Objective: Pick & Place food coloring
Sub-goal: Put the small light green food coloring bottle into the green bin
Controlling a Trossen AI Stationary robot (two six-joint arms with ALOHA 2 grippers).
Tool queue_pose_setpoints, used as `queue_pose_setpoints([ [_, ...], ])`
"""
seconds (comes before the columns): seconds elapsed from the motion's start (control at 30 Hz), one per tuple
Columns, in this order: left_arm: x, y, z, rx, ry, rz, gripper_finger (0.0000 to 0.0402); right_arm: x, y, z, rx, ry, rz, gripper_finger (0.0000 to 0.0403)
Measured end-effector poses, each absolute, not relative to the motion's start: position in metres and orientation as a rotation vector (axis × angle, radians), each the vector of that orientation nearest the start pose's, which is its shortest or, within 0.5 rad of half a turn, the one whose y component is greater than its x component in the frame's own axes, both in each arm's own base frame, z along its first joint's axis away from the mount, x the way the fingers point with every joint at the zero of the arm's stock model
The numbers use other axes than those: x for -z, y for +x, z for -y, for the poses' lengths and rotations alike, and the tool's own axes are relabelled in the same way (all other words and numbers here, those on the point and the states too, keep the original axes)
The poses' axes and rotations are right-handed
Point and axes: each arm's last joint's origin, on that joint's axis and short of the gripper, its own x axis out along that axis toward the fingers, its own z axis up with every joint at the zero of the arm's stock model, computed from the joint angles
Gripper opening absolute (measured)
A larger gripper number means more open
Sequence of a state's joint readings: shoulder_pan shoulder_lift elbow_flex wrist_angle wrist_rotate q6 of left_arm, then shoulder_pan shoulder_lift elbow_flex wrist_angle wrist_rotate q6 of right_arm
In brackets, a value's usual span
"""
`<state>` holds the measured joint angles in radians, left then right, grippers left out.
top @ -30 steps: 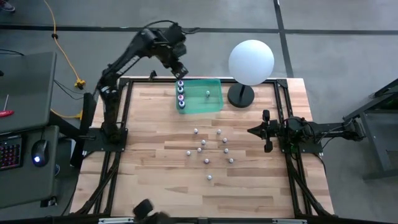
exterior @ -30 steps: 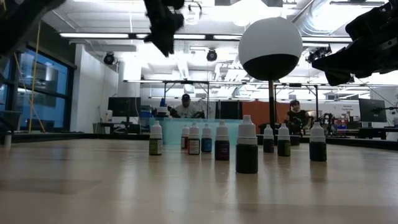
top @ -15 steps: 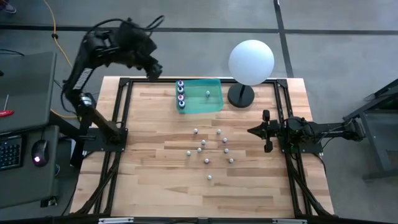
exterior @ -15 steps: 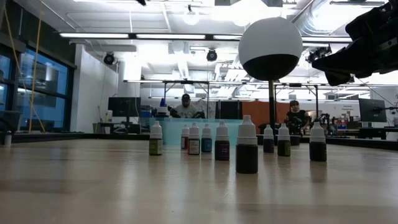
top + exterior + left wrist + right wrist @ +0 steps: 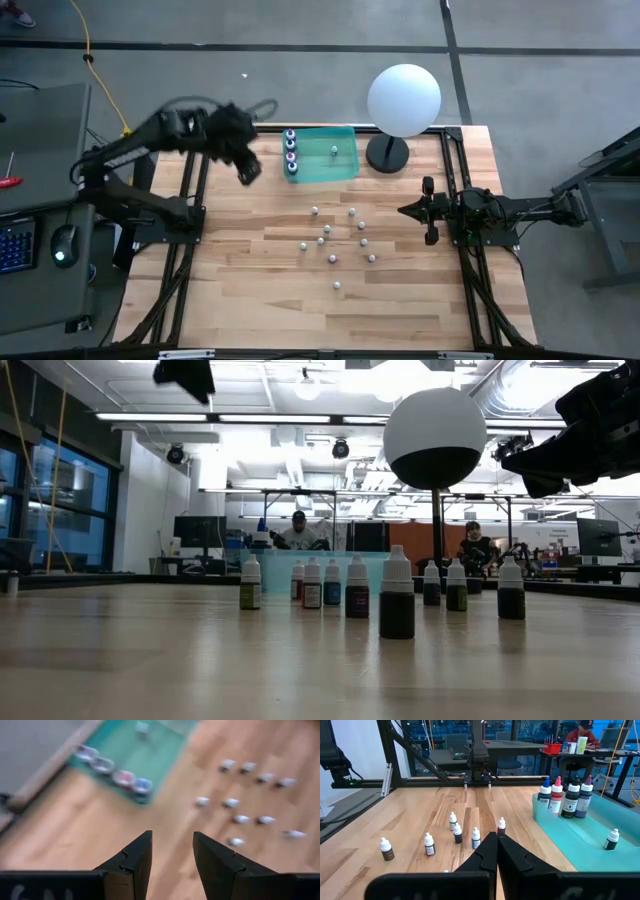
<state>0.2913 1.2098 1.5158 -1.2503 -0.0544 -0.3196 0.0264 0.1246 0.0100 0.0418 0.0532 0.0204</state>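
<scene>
Nearest me, small food coloring bottles [image 5: 335,242] stand scattered mid-table, waiting to be picked. At the right edge I keep the right gripper [image 5: 427,211] parked, fingers shut on nothing. Farther left, my left gripper [image 5: 246,170] hovers empty, fingers partly open, beside the green tray [image 5: 340,166] holding five bottles.

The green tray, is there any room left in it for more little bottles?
Yes. In the green tray, four bigger bottles line the left wall and one small bottle stands mid-tray. The near and right parts are bare. The crowded spot is the small bottles cluster mid-table.
</scene>
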Motion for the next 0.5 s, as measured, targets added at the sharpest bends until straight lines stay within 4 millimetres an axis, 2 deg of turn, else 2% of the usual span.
queue_pose_setpoints([
  [0.17, -0.336, 0.197, -0.032, -0.259, -0.443, -0.802, 0.0140, -0.161, 0.105, -0.001, 0.027, 0.017, -0.073, 0.0000],
  [0.3, -0.284, 0.203, -0.009, -0.161, -0.435, -0.781, 0.0140, -0.161, 0.105, -0.001, 0.028, 0.018, -0.073, 0.0000],
  [0.5, -0.226, 0.208, 0.024, -0.107, -0.425, -0.778, 0.0140, -0.161, 0.105, -0.001, 0.028, 0.018, -0.072, 0.0000],
])
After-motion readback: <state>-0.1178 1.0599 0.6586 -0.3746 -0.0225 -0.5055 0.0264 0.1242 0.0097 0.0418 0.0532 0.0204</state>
